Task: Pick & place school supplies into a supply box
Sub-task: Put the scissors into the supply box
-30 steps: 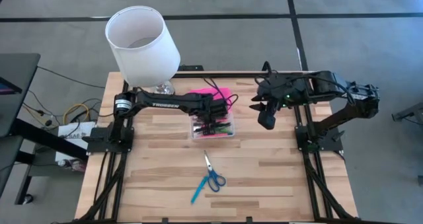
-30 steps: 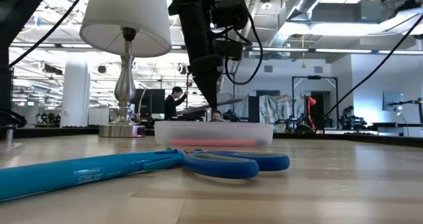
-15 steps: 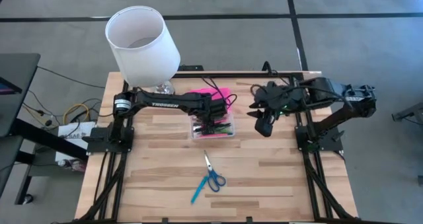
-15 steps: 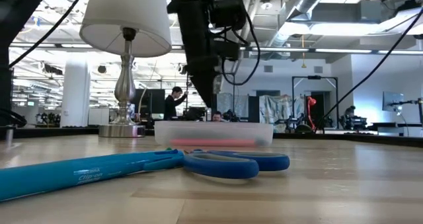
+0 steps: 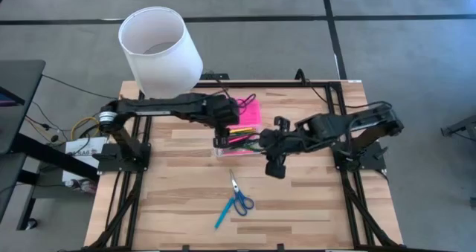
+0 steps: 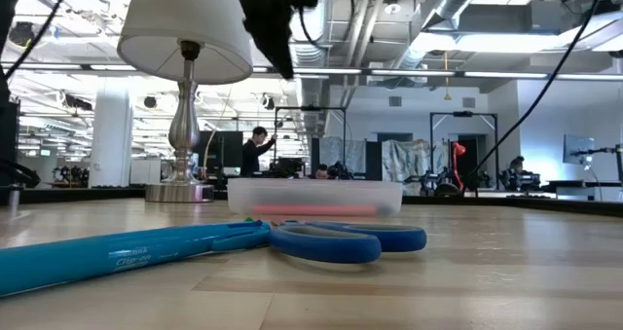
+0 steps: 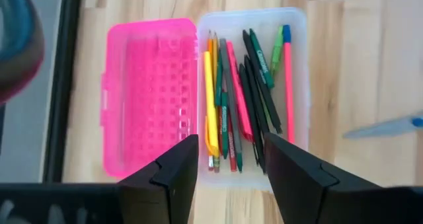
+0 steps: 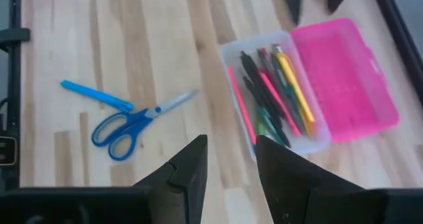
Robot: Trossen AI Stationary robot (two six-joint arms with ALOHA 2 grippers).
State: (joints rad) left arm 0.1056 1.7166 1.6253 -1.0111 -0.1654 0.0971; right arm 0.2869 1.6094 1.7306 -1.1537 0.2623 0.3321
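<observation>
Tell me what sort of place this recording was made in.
Probably a robotics lab inside a large open-plan office or workshop. The low view shows exposed ceiling ducts, metal frame rigs and a person at a workstation behind the wooden table, where a lamp stands.

Your supply box (image 5: 239,142) sits near the middle of the counter (image 5: 312,207), a little toward the back, with its lid (image 5: 246,112) folded open flat behind it. The pens and pencils (image 7: 241,98) lie side by side inside the box. In front of the box, well apart from it, you have the scissors (image 5: 238,195) and a pen (image 5: 222,215) lying touching each other. The lamp (image 5: 160,51) stands at the counter's back left corner. Your left gripper (image 5: 222,133) hangs over the box's left end; your right gripper (image 5: 274,161) hangs just right of the box.
</observation>
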